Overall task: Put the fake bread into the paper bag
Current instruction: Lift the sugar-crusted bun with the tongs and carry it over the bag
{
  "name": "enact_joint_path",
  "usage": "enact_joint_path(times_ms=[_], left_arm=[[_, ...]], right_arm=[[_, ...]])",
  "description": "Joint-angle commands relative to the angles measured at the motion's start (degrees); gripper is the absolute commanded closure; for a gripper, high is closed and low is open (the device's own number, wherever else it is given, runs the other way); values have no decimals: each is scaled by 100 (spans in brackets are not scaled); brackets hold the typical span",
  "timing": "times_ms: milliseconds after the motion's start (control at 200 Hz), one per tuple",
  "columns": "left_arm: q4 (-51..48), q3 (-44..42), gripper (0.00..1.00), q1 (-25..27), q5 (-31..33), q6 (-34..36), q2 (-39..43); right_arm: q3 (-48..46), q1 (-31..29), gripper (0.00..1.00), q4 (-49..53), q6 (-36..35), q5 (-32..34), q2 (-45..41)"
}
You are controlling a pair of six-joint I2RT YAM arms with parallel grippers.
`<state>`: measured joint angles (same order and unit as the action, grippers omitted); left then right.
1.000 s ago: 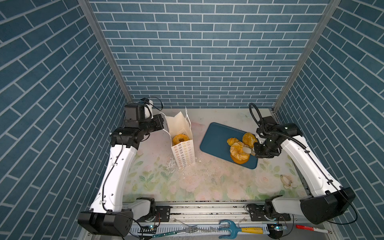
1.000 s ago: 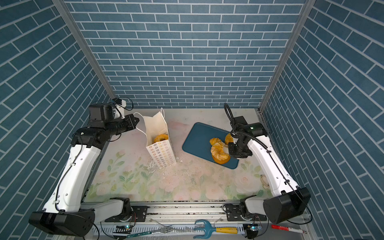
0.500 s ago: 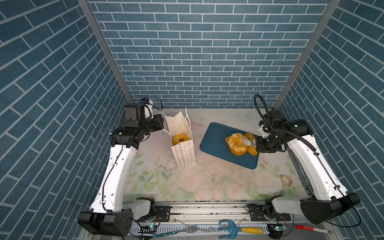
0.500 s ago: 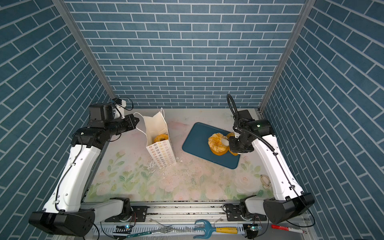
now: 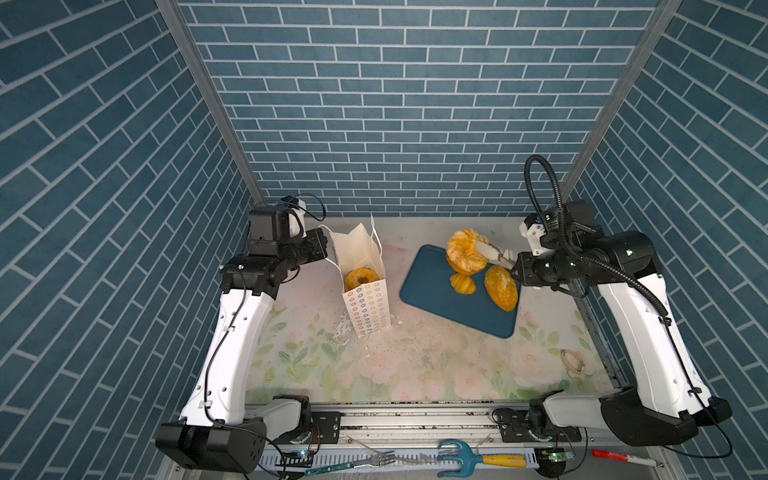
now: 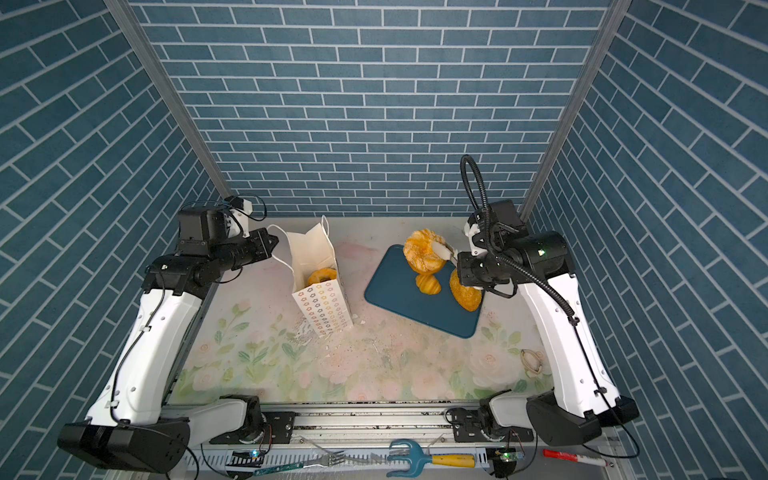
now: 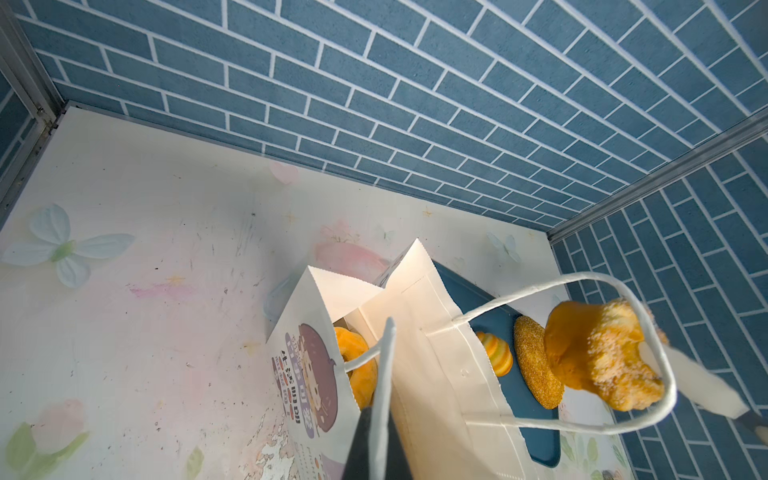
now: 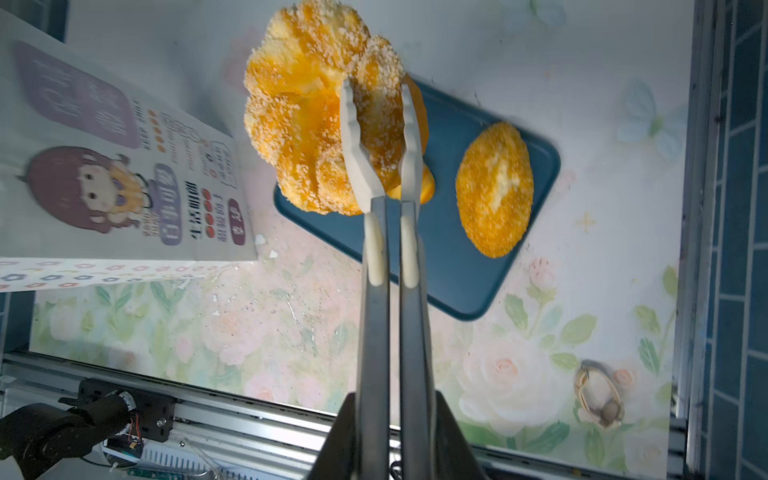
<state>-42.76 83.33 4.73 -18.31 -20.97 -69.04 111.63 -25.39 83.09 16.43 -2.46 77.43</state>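
White paper bag (image 5: 370,309): stands upright at about 10 o'clock from the middle of the floral table (image 5: 415,374), mouth open, its flower-printed face turned toward 6 o'clock.
Ring doughnut (image 5: 360,279): lies inside the bag, showing through the open mouth from where I stand.
Left gripper (image 7: 376,432): pinched tight on one cord handle (image 7: 386,357), reaching in from the bag's 9 o'clock side; the other loop is free.
Right gripper (image 8: 376,89): its long pale fingers (image 8: 353,137) are clamped across the rim of the frilled crumb bun (image 8: 316,108).
Frilled crumb bun: hangs in the air, lifted clear above the 12 o'clock edge of the blue tray (image 5: 432,299), well apart from the bag.
Blue tray: lies flat at about 2 o'clock from the table's middle.
Ridged roll (image 5: 462,284): rests near the tray's middle.
Oval crumb bun (image 5: 501,287): rests on the tray at 3 o'clock of the ridged roll, just beside it.
Crumbs (image 5: 399,345): pale flecks scattered at 5 o'clock of the bag.
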Motion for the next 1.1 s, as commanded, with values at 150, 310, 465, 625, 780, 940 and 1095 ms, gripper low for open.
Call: enact_joint_path(times_ms=[150, 310, 465, 625, 780, 940, 1095], left_arm=[[-121, 43, 100, -22, 20, 13, 160], [-151, -25, 100, -22, 45, -12, 273], [-162, -121, 100, -20, 64, -15, 339], [-105, -151, 100, -21, 30, -75, 360], [-89, -159, 100, -24, 29, -83, 370], [-61, -117, 100, -25, 11, -93, 335], [-48, -64, 100, -25, -15, -109, 310]], right_arm=[[1955, -1021, 88, -1099, -785, -60, 993], [2444, -1567, 88, -1812, -1116, -220, 1299], [2863, -1882, 88, -2065, -1267, -519, 1544], [3164, -2213, 88, -2016, -1419, -529, 1714], [3158, -2389, 88, -1961, -1383, -568, 1752], [3108, -2577, 88, -1698, -1386, -739, 1857], [2887, -2707, 89, -1604, -1364, -856, 1837]])
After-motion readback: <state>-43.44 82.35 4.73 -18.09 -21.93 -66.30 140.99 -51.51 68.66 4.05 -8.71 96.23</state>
